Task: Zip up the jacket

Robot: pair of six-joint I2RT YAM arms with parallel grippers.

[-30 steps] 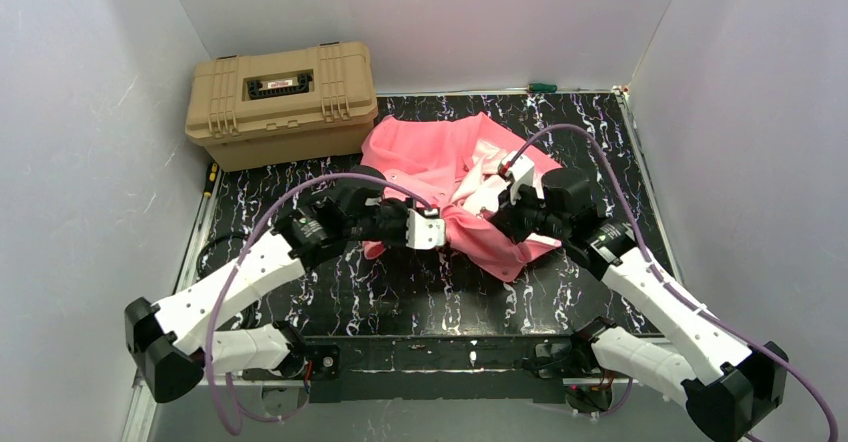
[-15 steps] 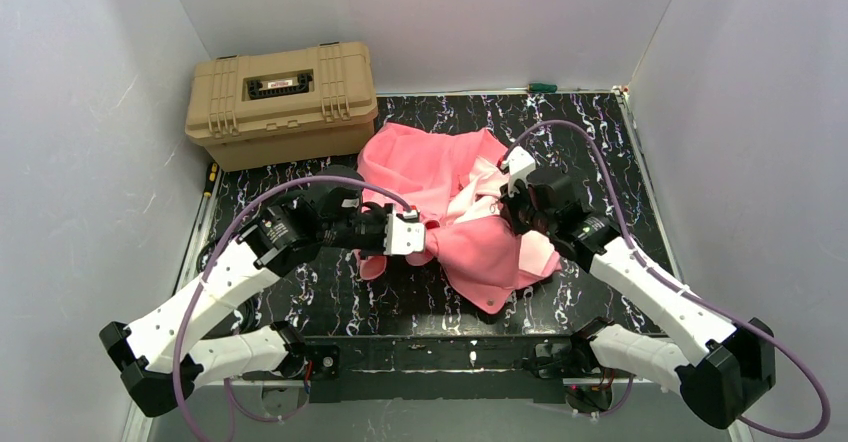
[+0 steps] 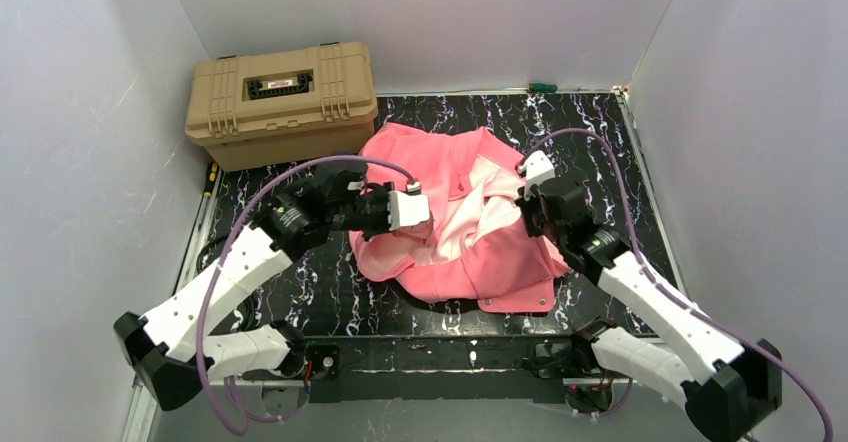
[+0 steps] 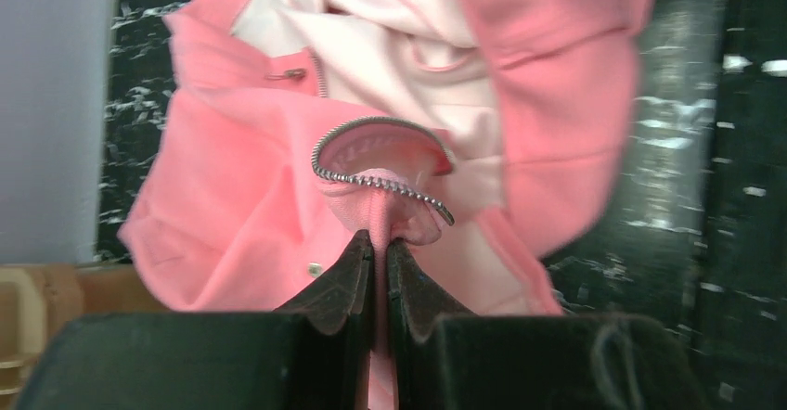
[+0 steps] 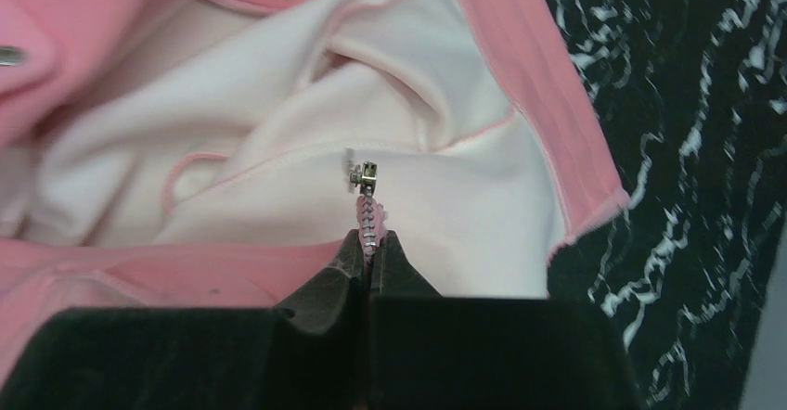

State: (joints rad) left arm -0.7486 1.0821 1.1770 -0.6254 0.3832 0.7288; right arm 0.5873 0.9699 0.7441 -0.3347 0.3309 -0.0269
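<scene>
The salmon-pink jacket (image 3: 500, 262) lies open in the middle of the table, pale lining (image 3: 470, 212) showing. My left gripper (image 3: 424, 211) is at its left front edge, shut on the pink fabric just below a curled stretch of metal zipper teeth (image 4: 371, 180); in the left wrist view the gripper (image 4: 380, 239) pinches a fold of cloth. My right gripper (image 3: 526, 180) is at the right front edge. In the right wrist view the gripper (image 5: 371, 236) is shut on the zipper tape, and the tape's metal end (image 5: 368, 176) sticks out above the fingertips.
A tan hard case (image 3: 283, 102) stands at the back left, close to the jacket's far left side. A green-handled tool (image 3: 541, 87) lies along the back edge. White walls enclose the black marbled table (image 3: 620, 202) on three sides.
The jacket has gone from a bunched heap to a spread, open shape, its hem now toward the front. Both grippers moved apart and slightly back, still gripping their edges.
</scene>
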